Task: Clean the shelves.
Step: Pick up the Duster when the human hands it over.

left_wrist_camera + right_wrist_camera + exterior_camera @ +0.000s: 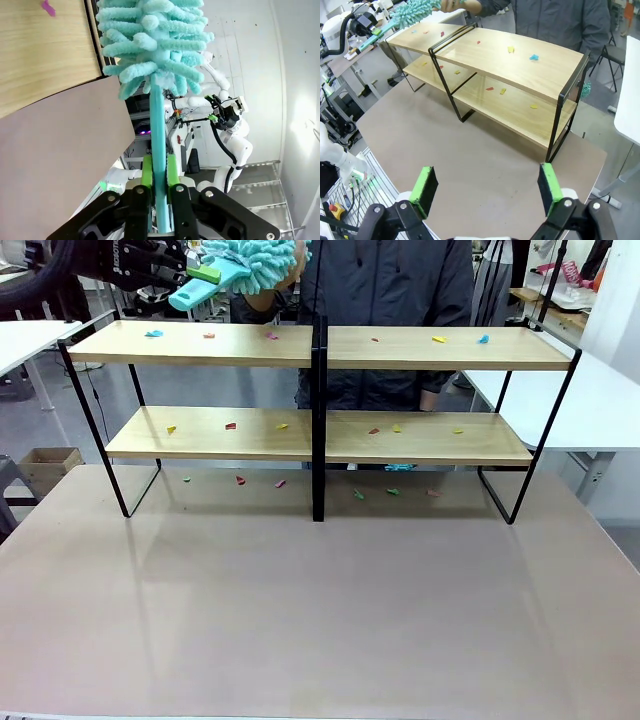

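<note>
Above the shelves [200, 344], upper left board: left gripper [159, 170] clamped on teal duster [155, 40] handle. Right gripper [487, 187]: jaws wide apart, empty. Coloured scraps [438, 339] on both boards.

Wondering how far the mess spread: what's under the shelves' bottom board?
Small green, red and pink scraps lie on the beige tabletop beneath the shelves. The tabletop under the bottom board is in view as far as its back edge.
</note>
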